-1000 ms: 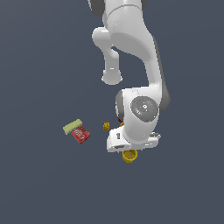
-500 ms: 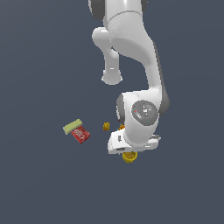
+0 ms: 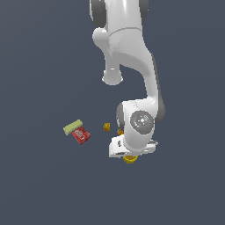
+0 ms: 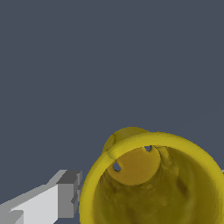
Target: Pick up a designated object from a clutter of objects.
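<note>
Exterior view: the arm is bent low over the bench [image 3: 39,189], and its end effector is hidden behind the white hand body, so its jaws cannot be read from here. Only a sliver of the yellow cup [image 3: 129,159] peeks out at 6 o'clock under the hand. The rest of the clutter lies off toward 9 to 10 o'clock of the hand: a small yellow cube [image 3: 107,127] near, an orange piece [image 3: 120,131] just beside the wrist, and the red box [image 3: 81,135] touching the green block [image 3: 73,127] well apart.

Wrist view: the cup [image 4: 153,183] fills the lower right of the frame, open mouth toward the camera, with one grey finger [image 4: 65,194] just beside its outer wall and a thin gap between them. The other finger is out of frame, so whether the end effector is wide or narrow I cannot tell.

I judge this to be the grasp step: the hand is down at the cup. Next comes closing on the wall, then a straight lift.
</note>
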### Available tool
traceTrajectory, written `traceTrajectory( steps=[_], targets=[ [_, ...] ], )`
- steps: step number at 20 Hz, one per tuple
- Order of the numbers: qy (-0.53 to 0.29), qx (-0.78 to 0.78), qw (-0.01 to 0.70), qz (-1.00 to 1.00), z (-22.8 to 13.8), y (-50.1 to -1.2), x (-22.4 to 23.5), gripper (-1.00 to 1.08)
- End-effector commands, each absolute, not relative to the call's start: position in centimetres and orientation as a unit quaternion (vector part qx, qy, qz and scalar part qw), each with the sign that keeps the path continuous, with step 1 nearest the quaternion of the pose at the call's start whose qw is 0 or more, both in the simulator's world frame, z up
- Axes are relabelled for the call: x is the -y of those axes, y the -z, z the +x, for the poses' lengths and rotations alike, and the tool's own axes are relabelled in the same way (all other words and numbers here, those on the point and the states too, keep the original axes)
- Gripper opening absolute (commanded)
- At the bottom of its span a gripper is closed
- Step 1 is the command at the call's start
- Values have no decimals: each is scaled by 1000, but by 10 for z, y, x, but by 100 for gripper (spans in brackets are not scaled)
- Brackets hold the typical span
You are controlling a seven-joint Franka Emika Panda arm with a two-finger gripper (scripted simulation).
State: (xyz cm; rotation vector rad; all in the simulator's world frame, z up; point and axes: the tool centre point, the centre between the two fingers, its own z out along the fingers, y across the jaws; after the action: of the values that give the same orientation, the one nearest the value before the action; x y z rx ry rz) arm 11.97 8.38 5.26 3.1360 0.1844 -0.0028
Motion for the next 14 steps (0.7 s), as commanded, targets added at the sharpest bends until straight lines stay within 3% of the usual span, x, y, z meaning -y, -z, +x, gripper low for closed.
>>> traceTrajectory(
  steps=[1, 4, 5, 14],
  targets=[
    [0, -59, 0, 998, 120, -47, -84, 100],
    [0, -59, 0, 998, 121, -46, -84, 100],
    [0, -59, 0, 998, 121, -46, -84, -100],
    [0, -59, 0, 998, 121, -46, -84, -100]
  ],
)
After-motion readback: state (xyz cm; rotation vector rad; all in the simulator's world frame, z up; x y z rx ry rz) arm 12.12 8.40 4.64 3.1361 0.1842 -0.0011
